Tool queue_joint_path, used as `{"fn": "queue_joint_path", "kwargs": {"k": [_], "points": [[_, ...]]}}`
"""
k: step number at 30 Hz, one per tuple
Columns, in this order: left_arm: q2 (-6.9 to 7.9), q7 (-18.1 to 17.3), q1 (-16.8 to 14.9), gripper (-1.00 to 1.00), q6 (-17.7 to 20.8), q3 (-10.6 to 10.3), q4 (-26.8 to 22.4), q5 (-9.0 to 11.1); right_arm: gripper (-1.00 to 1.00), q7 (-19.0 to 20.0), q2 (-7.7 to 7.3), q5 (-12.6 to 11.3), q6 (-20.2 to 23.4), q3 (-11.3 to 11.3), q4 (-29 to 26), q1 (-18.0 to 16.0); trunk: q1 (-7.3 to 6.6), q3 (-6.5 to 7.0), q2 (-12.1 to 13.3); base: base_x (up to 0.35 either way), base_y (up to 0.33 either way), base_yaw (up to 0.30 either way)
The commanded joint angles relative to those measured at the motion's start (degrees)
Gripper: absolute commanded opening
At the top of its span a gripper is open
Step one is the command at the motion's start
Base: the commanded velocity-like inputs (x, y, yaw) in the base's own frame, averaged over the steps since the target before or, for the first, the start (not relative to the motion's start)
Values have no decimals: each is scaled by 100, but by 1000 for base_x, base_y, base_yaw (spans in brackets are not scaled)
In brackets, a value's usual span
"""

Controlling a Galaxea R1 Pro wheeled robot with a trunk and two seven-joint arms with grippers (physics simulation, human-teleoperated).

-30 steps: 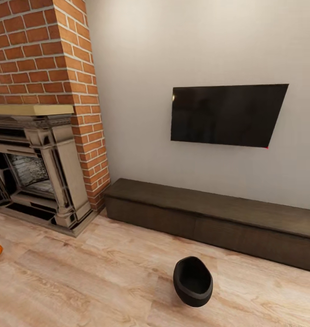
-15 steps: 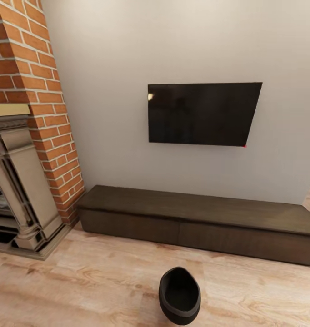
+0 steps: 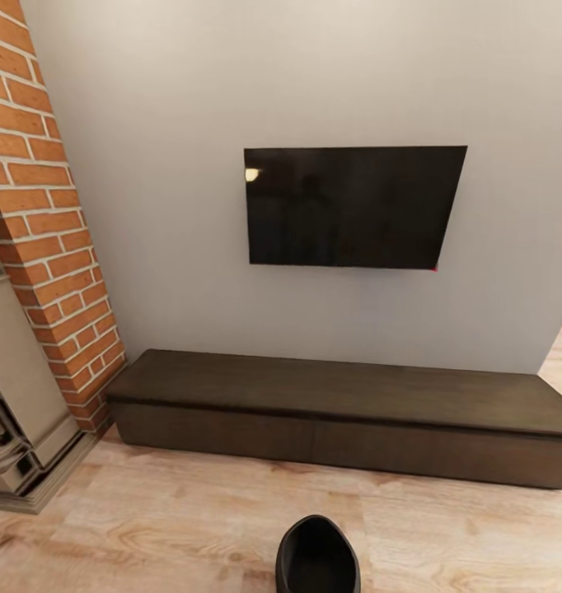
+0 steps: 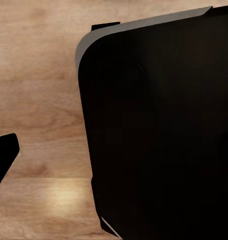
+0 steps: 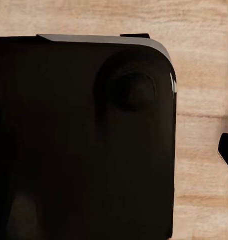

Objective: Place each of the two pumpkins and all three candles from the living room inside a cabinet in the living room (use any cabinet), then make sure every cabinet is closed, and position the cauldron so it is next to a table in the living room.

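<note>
The cabinet (image 3: 339, 399) is a long low dark-brown unit against the white wall, and its drawer fronts sit flush and closed. A black round cauldron (image 3: 318, 558) stands on the wood floor in front of it, cut off by the bottom edge of the head view. The pumpkins, the candles and the table are out of view. In the left wrist view a dark fingertip (image 4: 3, 156) shows at the picture's edge beside a large black body of the robot (image 4: 159, 130). The right wrist view shows a similar dark tip (image 5: 227, 150) at its edge.
A black TV (image 3: 353, 206) hangs on the wall above the cabinet. A red brick chimney (image 3: 42, 222) and the fireplace surround (image 3: 17, 412) stand at the left. Light wood floor (image 3: 149, 527) runs between me and the cabinet.
The head camera has swung to the right: the fireplace slid toward the left edge, and an orange pumpkin on the floor at far left dropped out of frame. The cabinet now sits centred.
</note>
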Motion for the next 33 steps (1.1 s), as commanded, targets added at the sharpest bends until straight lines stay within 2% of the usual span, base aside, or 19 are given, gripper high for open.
{"fn": "queue_joint_path", "kwargs": {"k": [1, 8, 13, 15, 27, 33], "points": [[2, -6, 0, 100, -14, -45, -4, -4, 100, 1, 1, -13, -20, -1, 4, -2, 3, -5, -2, 335, 0, -2], [1, -5, 0, 100, -20, -77, -4, -2, 100, 0, 0, -18, -43, -1, 4, -2, 3, -5, -2, 334, 0, 0], [1, -5, 0, 100, -183, -89, -4, -2, 100, -1, 0, -50, -44, -17, -11, -2, 3, -5, -2, 250, 0, 0], [1, -5, 0, 100, -314, -99, -4, -2, 100, -8, 0, -55, -32, -23, -13, -2, 3, -5, -2, 67, 0, 0], [1, -5, 0, 100, -340, -101, -4, -2, 100, -10, 0, -65, -49, -30, -14, -2, 3, -5, -2, 4, 0, -1], [1, -5, 0, 100, -340, -98, -4, -2, 100, -4, 0, -60, -46, -30, -14, -2, 3, -5, -2, 0, 0, -182]]}}
